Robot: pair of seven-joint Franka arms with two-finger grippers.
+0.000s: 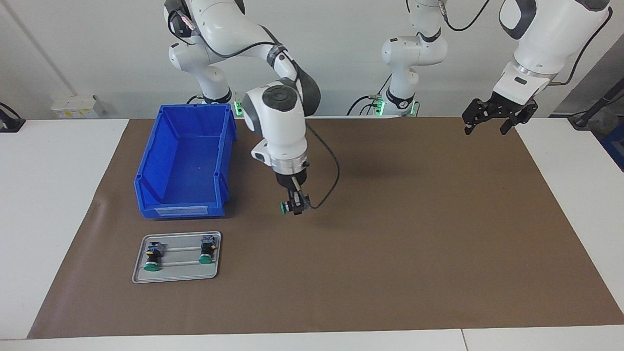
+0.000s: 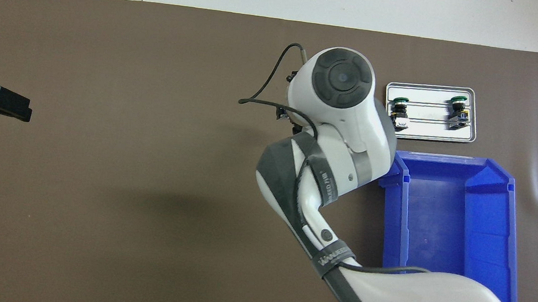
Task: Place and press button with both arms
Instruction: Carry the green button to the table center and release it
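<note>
My right jaws [image 1: 294, 204] are closed tight on the button [image 1: 288, 207], which hangs over the brown mat [image 1: 414, 234] near the middle of the desk [image 1: 53, 204], beside the open end of the blue bin [image 1: 183, 161]. Its green cap points sideways toward the right arm's end of the desk. My left jaws [image 1: 489, 126] hang fully apart and empty over the mat's edge at the left arm's end, waiting.

What worries me is the grip: I hold a small round body with the cap out to one side, so it could twist or slip as I lower it. Set down on its side, it might roll, and the left arm would then push it along the mat instead of pressing the cap.

From overhead my own wrist covers the button and my right jaws entirely, so I judge height from the facing view alone, and I cannot tell how much air is left beneath the button. Two other buttons [image 1: 152, 257] [image 1: 206, 251] rest on the grey tray [image 1: 176, 278], toward the desk edge farthest from me.
</note>
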